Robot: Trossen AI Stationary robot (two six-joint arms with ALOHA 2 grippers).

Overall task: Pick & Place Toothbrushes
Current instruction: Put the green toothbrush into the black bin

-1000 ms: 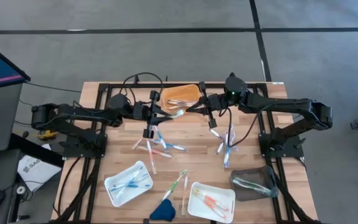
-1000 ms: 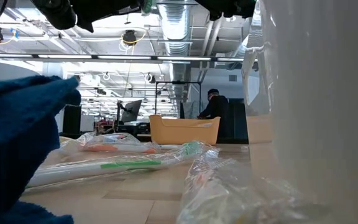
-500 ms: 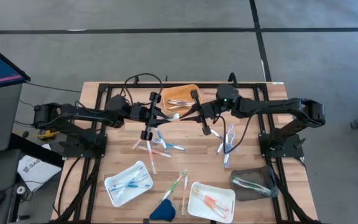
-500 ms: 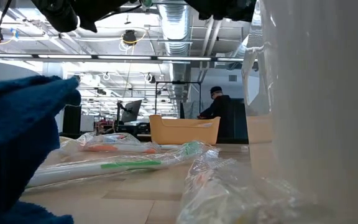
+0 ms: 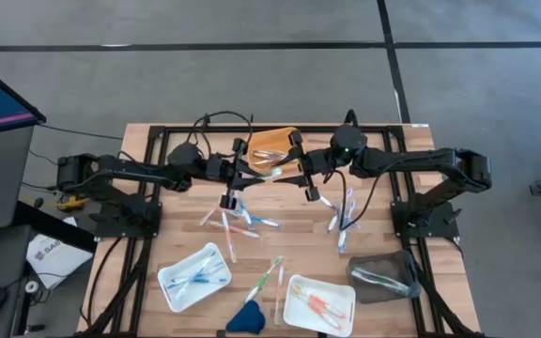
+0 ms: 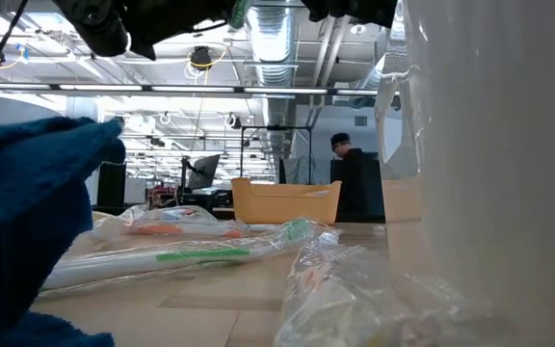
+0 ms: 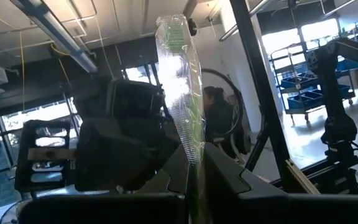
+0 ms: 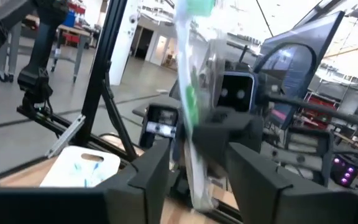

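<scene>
The left gripper (image 5: 252, 173) has its jaws clenched on a green toothbrush (image 7: 182, 93) sealed in a clear wrapper, held in the air over the far middle of the desk (image 5: 374, 202), just in front of the orange tray (image 5: 275, 141). The right gripper (image 5: 294, 161) meets it from the other side; its jaws stand parted around the other end of the same wrapper, apparently let go, though a light touch cannot be ruled out. This looks like a hand-over between the arms. The risk is the slick wrapper: held by one end only, the brush could swivel or slide out of the left jaws, and the parted right fingers could snag the film and drag it loose. More toothbrushes (image 5: 238, 221) lie scattered on the desk below, others in the white trays (image 5: 193, 277) near the front. The wrist views show the wrapper and each grip closely; the high view alone shows where both arms stand. The low view shows neither grip, only a wrapped brush (image 6: 191, 254) lying on the desk and a person (image 6: 347, 173) far behind.
</scene>
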